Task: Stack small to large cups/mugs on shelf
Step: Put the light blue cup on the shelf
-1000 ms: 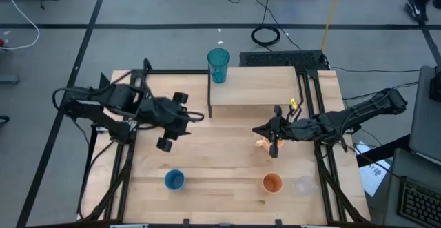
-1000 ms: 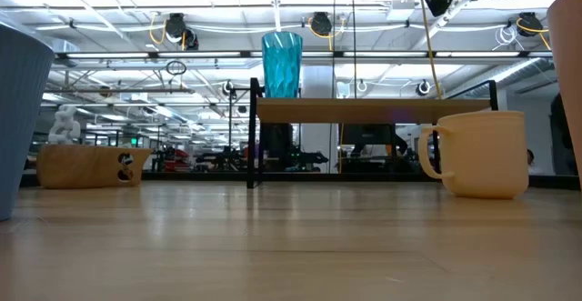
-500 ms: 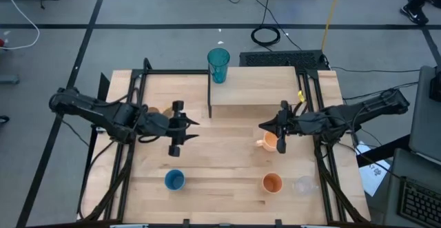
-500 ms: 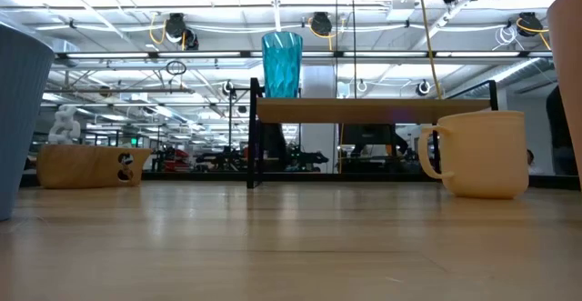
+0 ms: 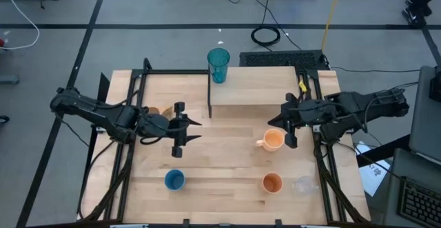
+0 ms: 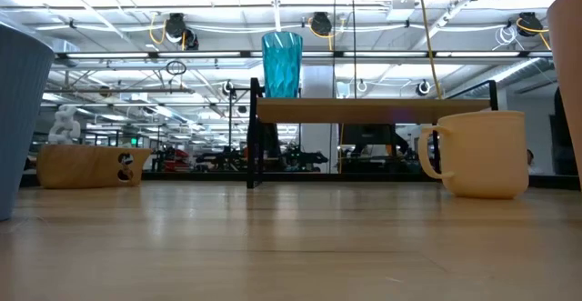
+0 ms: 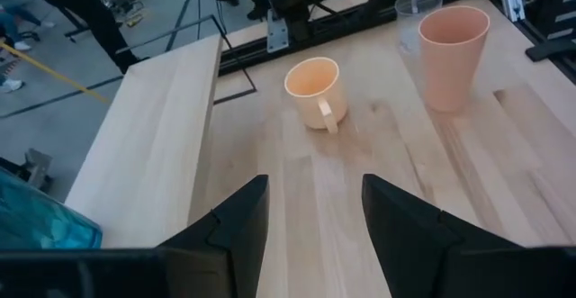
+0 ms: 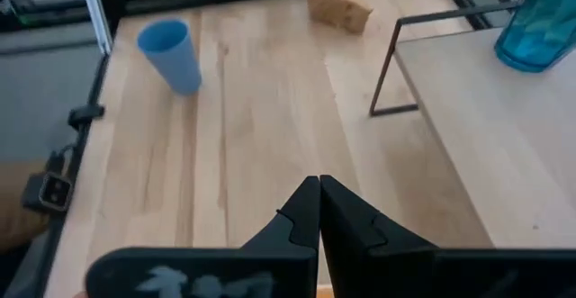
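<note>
grey floor with dark tape lines and loose cables surrounds the wooden table (image 5: 220, 166) in the high view. the shelf (image 5: 255, 87) stands at the table's far edge, with the teal tumbler (image 5: 218, 64) upright on its far left corner. the left gripper (image 5: 185, 125) hovers over the table left of centre, fingers spread apart and holding nothing. the brown wooden mug (image 5: 153, 110) shows only partly beside that arm. the right gripper (image 5: 288, 121) sits off the shelf's near right corner, just beside the orange handled mug (image 5: 273, 140); from above its fingers cannot be read. near the front edge stand the blue cup (image 5: 174, 180), the orange cup (image 5: 273, 182) and, beside it, the clear handled cup (image 5: 303, 184).

low view: tumbler on the shelf's left end, brown wooden mug resting on the table at left, orange handled mug at right with its handle facing left. neither gripper shows here.

left wrist view: two dark fingers (image 7: 238, 226) held wide, nothing between them. beyond lie the orange handled mug, orange cup, clear cup and the shelf.

right wrist view: fingers (image 8: 304, 215) closed together tip to tip, gripping nothing. ahead are the blue cup, brown wooden mug, shelf corner and tumbler.
</note>
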### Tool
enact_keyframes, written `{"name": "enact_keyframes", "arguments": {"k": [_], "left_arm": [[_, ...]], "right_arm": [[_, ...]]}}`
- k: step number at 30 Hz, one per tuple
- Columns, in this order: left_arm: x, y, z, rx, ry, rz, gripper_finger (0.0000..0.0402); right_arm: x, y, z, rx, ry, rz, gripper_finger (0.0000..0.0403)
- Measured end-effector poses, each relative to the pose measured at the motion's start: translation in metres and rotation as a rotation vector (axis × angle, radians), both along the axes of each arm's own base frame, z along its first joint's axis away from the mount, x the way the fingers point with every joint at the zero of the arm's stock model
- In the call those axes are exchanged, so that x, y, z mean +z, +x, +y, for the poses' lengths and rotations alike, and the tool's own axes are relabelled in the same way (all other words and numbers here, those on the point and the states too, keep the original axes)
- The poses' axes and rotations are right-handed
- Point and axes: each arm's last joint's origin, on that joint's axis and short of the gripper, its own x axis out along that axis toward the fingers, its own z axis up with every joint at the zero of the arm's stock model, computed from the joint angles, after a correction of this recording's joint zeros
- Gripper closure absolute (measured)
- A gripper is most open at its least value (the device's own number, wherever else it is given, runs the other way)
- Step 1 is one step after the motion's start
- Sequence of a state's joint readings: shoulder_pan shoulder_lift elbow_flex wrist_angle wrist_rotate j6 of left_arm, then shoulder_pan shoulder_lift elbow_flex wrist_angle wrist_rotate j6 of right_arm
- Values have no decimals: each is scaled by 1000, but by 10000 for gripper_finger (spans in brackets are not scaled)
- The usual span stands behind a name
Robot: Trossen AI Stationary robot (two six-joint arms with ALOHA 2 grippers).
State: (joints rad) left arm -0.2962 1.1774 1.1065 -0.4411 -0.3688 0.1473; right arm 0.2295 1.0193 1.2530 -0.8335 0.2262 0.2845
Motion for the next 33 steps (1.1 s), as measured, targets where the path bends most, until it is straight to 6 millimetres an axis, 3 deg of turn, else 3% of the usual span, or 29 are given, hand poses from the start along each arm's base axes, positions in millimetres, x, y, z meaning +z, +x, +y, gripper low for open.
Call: {"name": "enact_keyframes", "arguments": {"k": [13,21,27,33], "left_arm": [[0,0,0,-1,1,2,220],[0,0,0,-4,5,5,220],[0,0,0,-2,6,5,220],[0,0,0,-1,4,5,220]], "right_arm": [[-24,30,10,38,69,171,403],[-31,31,11,-30,128,242,403],[-26,30,11,14,124,226,403],[1,29,11,53,74,240,403]]}}
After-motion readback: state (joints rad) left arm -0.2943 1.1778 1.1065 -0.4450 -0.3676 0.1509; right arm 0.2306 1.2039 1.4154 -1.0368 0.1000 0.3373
